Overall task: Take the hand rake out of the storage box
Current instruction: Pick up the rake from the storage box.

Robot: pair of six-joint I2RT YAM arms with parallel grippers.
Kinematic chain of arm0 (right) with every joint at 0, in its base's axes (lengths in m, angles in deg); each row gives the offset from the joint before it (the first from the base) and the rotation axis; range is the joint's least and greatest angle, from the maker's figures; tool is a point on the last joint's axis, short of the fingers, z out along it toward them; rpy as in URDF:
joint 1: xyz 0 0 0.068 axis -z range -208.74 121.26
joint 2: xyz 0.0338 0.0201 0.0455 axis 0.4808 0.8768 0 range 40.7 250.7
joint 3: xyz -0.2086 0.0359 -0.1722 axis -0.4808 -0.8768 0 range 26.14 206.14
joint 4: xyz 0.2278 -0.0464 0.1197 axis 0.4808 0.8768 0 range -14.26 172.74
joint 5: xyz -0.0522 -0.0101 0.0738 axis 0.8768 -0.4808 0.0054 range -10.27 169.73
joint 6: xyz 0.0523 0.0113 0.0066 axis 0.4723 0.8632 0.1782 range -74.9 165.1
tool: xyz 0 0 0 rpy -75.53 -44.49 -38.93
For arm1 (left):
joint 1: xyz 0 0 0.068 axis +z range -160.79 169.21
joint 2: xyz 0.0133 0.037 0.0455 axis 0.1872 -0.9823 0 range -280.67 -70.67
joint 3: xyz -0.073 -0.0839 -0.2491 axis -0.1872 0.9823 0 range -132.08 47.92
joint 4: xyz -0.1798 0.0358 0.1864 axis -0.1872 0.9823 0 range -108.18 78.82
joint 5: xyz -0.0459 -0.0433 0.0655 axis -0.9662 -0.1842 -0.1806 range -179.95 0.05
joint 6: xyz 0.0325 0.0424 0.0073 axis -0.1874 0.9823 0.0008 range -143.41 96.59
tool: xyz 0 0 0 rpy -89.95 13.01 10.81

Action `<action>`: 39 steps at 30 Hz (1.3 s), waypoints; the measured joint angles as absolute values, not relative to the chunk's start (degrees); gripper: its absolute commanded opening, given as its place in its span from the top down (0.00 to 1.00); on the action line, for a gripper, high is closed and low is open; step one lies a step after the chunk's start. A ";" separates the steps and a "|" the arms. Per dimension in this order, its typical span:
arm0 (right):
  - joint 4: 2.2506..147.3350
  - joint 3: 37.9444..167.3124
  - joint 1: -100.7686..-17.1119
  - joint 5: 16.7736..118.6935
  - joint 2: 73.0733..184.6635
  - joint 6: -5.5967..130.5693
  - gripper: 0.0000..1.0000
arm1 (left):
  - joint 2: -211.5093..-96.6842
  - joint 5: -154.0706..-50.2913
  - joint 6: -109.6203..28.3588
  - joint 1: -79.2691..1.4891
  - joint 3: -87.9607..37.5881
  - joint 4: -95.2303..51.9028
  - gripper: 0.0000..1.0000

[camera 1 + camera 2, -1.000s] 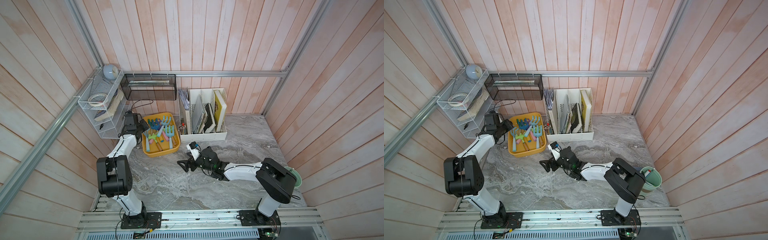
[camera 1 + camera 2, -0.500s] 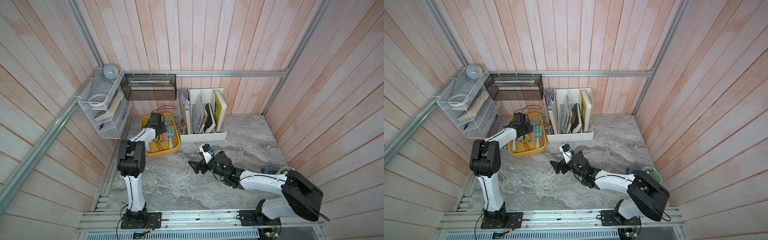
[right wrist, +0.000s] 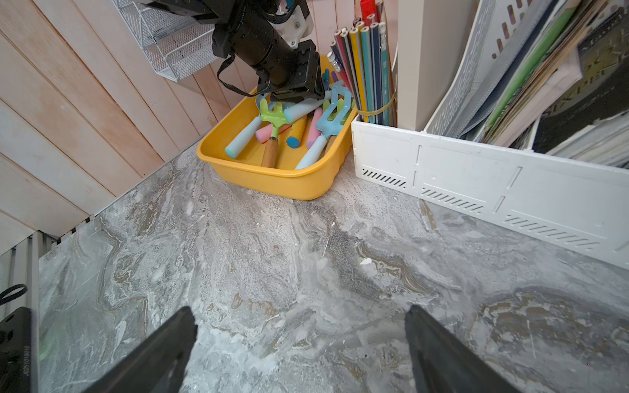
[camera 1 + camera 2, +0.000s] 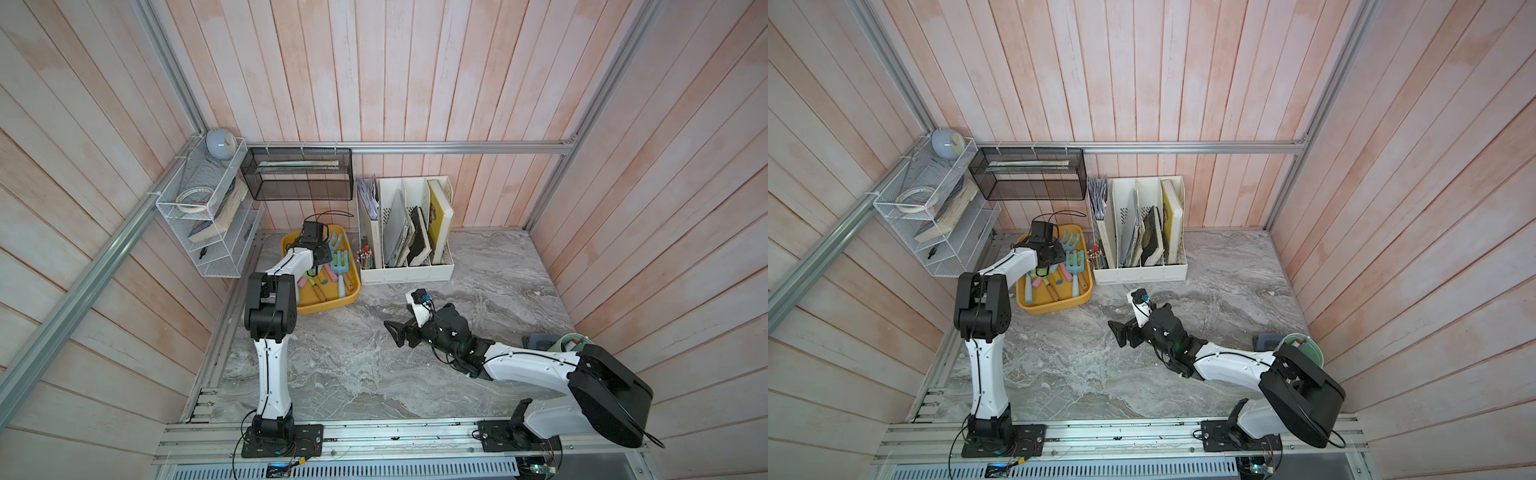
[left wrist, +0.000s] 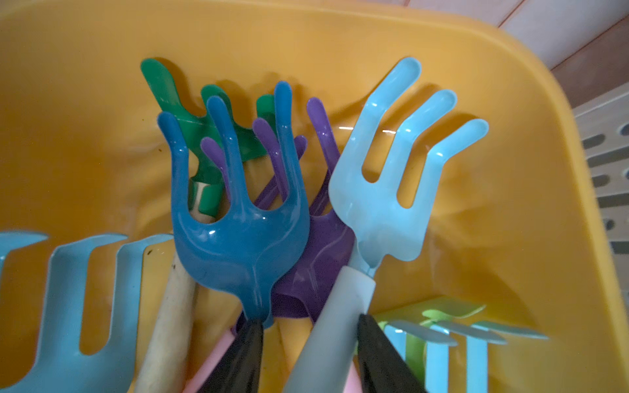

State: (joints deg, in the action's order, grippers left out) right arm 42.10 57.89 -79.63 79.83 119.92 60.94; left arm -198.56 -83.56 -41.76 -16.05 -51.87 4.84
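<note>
Left gripper (image 5: 309,320) low in storage box (image 5: 510,153), jaws part-closed astride pale handle of light-blue hand rake (image 5: 384,190); firm pinch possible, unconfirmed. Rake inside box among other rakes. Right gripper (image 3: 299,316) spread wide above table (image 3: 272,255).

The left arm (image 4: 291,266) is swinging in over the storage box (image 4: 332,301) and bringing the left gripper (image 5: 309,326) down into it, its fingers (image 5: 377,350) straddling the handle of the pale blue hand rake (image 5: 391,177). The right gripper (image 4: 397,334) is backing away across the table (image 4: 353,374).
</note>
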 measured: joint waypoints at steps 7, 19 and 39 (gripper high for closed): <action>41.96 57.89 -79.46 79.48 120.73 61.22 0.02 | -199.96 -83.73 -40.54 -16.18 -54.01 6.11 0.61; 41.48 57.89 -78.91 78.76 121.52 61.42 0.02 | -202.30 -82.66 -38.87 -16.59 -58.82 10.88 0.62; 40.61 56.07 -77.64 78.56 121.04 61.83 0.02 | -202.96 -81.83 -38.87 -16.31 -58.75 11.51 0.62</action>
State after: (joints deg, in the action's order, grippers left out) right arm 40.61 56.07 -77.64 78.56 121.04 61.83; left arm -202.96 -81.83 -38.87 -16.31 -58.75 11.51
